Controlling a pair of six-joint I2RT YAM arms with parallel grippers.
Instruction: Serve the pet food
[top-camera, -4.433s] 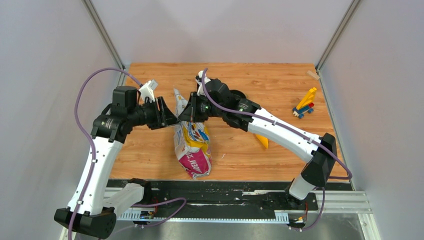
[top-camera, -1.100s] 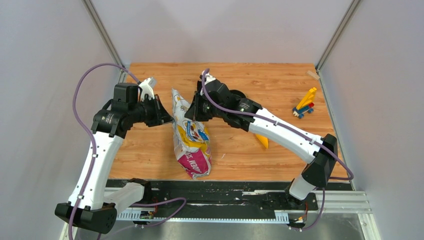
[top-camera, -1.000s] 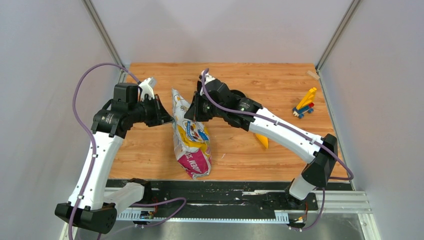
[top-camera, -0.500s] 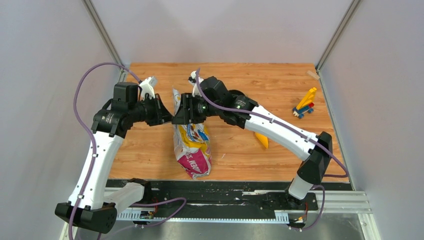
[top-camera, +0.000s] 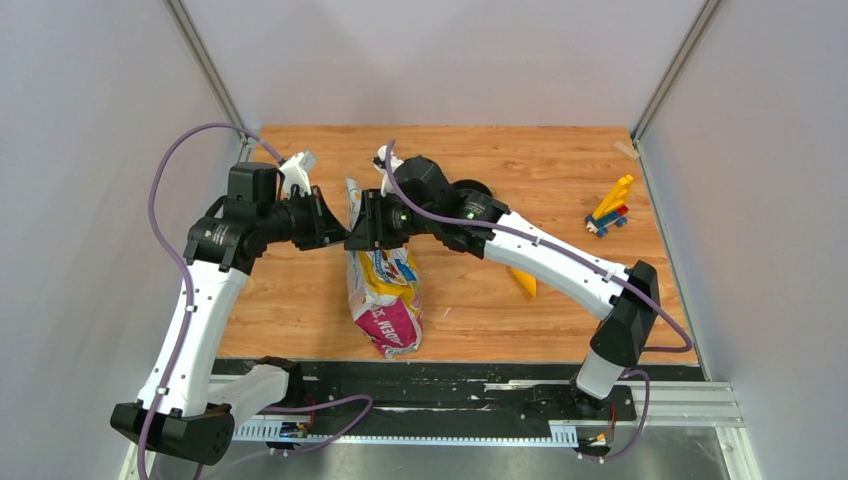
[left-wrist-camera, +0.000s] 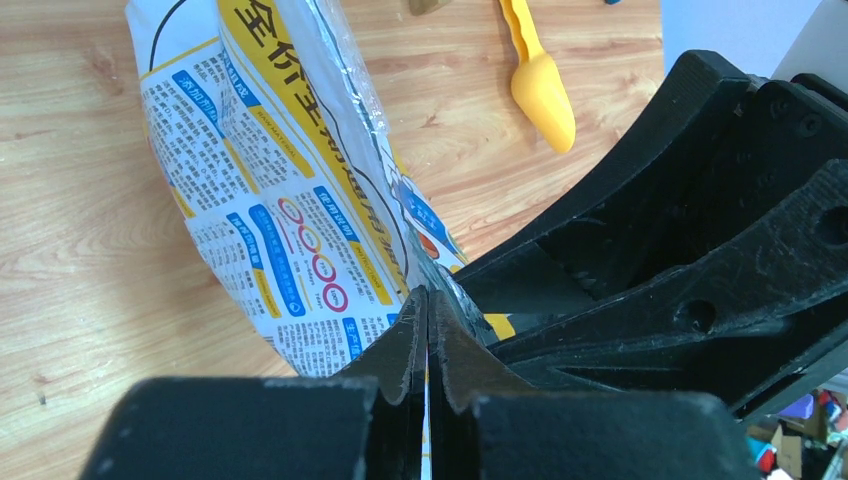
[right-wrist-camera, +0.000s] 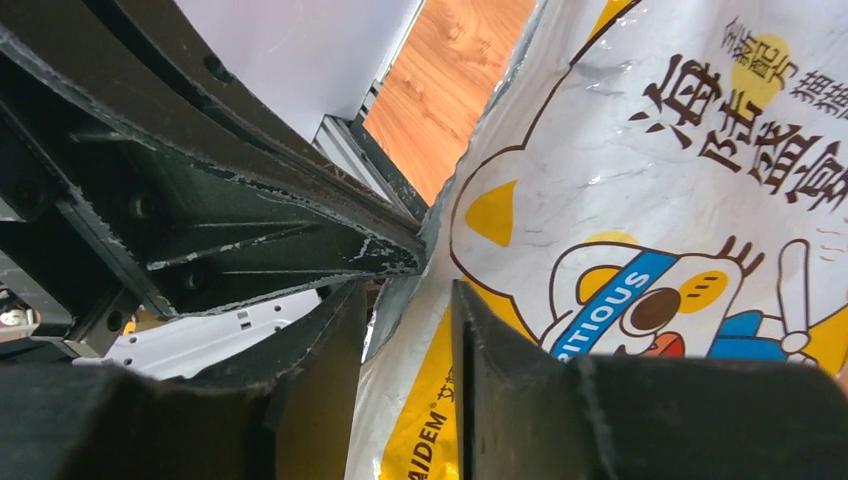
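The left gripper pinches the glossy, crinkled bag by its thin edge, fingers together; the right gripper straddles that edge, fingers apart.

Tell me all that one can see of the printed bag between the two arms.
The bag is glossy film, white, yellow and pink, printed with a cartoon animal and Chinese text. Its lower end lies on the wooden table; its upper end rises between the grippers. The left gripper pinches its edge, jaws shut; the right gripper, jaws apart, meets the bag's top.
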